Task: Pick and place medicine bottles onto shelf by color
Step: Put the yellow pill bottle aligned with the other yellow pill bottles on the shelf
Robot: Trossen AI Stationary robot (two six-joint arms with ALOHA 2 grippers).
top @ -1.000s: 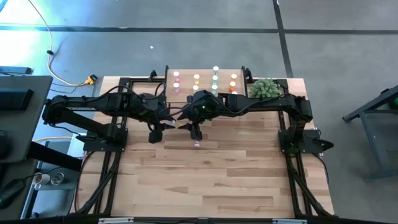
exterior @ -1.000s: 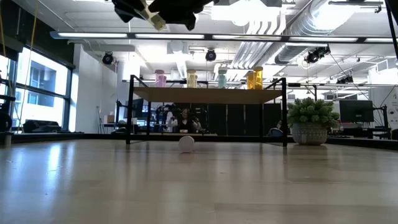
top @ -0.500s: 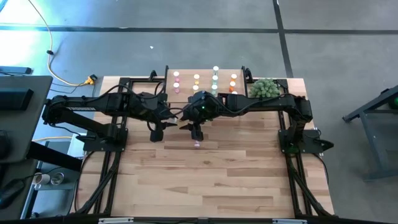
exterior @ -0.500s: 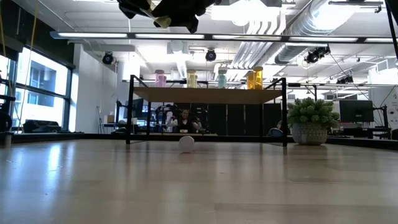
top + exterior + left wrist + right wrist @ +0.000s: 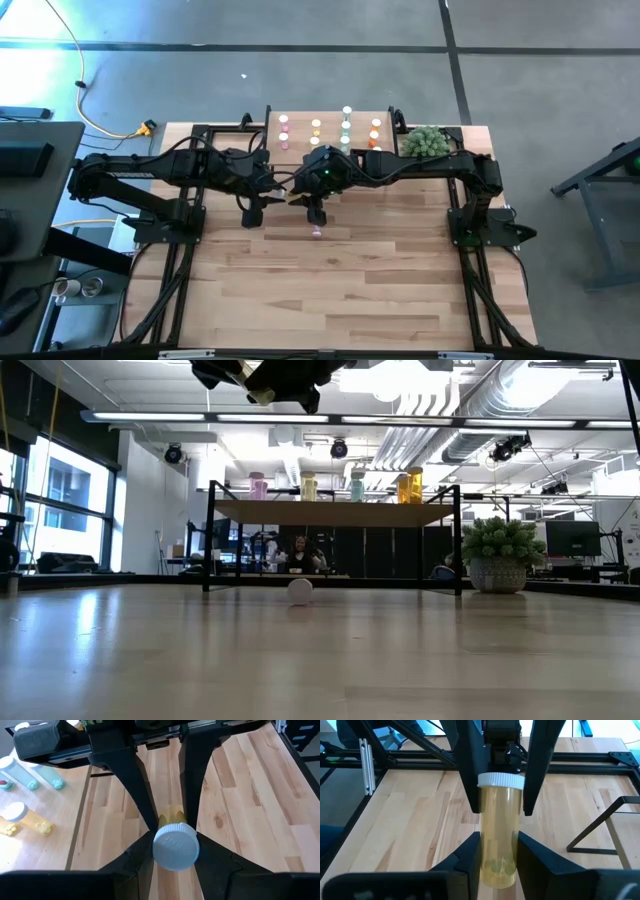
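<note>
Handover above mid-table: right gripper (image 5: 497, 851) pinches the yellow bottle (image 5: 498, 832) by its body, while left gripper (image 5: 174, 827) clamps the white cap (image 5: 175, 846) end. Risk, as judged: both grips loaded at once, so uneven release could twist or drop it. Shelf (image 5: 300, 118) holds upright bottles in colour columns; one bottle (image 5: 317, 232) lies on the table (image 5: 350, 290).

The right gripper (image 5: 498, 851) clamps a yellow bottle (image 5: 498, 840), white cap (image 5: 501, 780) between the left gripper's fingers (image 5: 468, 765), above the surface (image 5: 410, 815).
</note>
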